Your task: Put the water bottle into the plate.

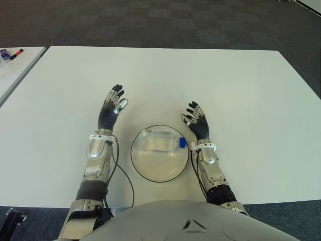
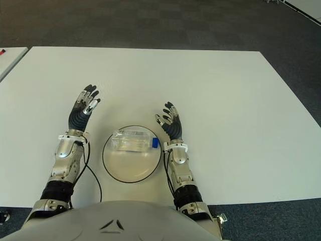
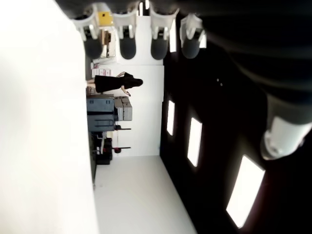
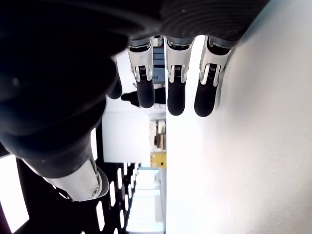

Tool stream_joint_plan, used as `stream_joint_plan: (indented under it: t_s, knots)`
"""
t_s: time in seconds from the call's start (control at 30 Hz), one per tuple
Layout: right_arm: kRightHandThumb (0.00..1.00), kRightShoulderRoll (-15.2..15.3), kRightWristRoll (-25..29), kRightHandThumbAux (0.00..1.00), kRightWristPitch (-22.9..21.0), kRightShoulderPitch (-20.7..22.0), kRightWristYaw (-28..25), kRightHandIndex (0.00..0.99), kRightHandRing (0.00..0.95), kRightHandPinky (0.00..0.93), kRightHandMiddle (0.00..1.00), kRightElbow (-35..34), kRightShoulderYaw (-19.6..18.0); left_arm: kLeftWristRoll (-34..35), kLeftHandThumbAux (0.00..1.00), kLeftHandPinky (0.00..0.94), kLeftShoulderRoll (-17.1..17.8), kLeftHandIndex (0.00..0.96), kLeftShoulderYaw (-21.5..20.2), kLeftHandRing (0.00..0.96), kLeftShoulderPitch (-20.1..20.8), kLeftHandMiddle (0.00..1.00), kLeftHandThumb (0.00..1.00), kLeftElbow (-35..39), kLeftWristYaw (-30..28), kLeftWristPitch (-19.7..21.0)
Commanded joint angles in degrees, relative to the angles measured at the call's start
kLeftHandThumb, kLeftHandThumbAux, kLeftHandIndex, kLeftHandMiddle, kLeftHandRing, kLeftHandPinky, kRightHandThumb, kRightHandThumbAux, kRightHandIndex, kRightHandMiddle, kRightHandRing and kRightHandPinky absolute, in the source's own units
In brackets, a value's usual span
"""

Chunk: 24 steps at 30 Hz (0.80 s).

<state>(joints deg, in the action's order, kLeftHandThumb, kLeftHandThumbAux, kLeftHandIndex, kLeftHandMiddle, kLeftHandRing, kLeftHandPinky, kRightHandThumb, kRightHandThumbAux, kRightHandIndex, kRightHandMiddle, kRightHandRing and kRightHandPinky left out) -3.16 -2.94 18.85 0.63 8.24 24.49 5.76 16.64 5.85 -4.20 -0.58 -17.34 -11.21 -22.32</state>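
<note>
A clear water bottle point(image 1: 159, 140) with a blue cap lies on its side inside the round white plate point(image 1: 159, 168), across the plate's far half, near the table's front edge. My left hand point(image 1: 113, 106) shows to the left of the plate, fingers spread and holding nothing. Just right of the plate, beside the bottle's cap, my right hand point(image 1: 194, 118) also stands open and empty. Both wrist views show straight fingers, the left fingers point(image 3: 126, 47) and the right fingers point(image 4: 175, 92), with nothing between them.
The white table point(image 1: 241, 95) stretches wide to the back and both sides. A second white table point(image 1: 15, 68) with small items at its corner stands at the far left. Dark carpet lies beyond the tables.
</note>
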Motion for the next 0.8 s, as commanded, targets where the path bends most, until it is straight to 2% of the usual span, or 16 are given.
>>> stream_joint_plan:
  t_s: [0.03, 0.23, 0.67, 0.8]
  knots:
    - [0.433, -2.0, 0.6, 0.761, -1.5, -0.8, -0.3, 0.095, 0.166, 0.236, 0.144, 1.6, -0.2, 5.6, 0.598, 0.018, -2.4, 0.0, -1.8, 0.0, 0.0, 0.0, 0.033, 0.7, -3.7, 2.5]
    - [0.435, -1.9, 0.6, 0.761, -1.5, -0.8, -0.5, 0.096, 0.167, 0.238, 0.145, 1.6, -0.4, 9.3, 0.619, 0.002, -4.0, 0.0, -3.2, 0.0, -0.2, 0.0, 0.02, 1.3, -7.1, 3.8]
    - [0.428, -1.7, 0.6, 0.762, -1.1, -0.8, -0.9, 0.091, 0.173, 0.245, 0.145, 1.9, -0.6, 11.6, 0.611, 0.013, -6.6, 0.0, -5.1, 0.0, 0.1, 0.0, 0.034, 1.9, -8.7, 5.3]
    - [0.423, -1.6, 0.6, 0.761, -1.0, -0.8, -1.0, 0.092, 0.175, 0.247, 0.147, 2.0, -0.6, 11.6, 0.61, 0.042, -7.0, 0.0, -5.3, 0.0, 0.1, 0.0, 0.037, 2.0, -8.7, 5.3]
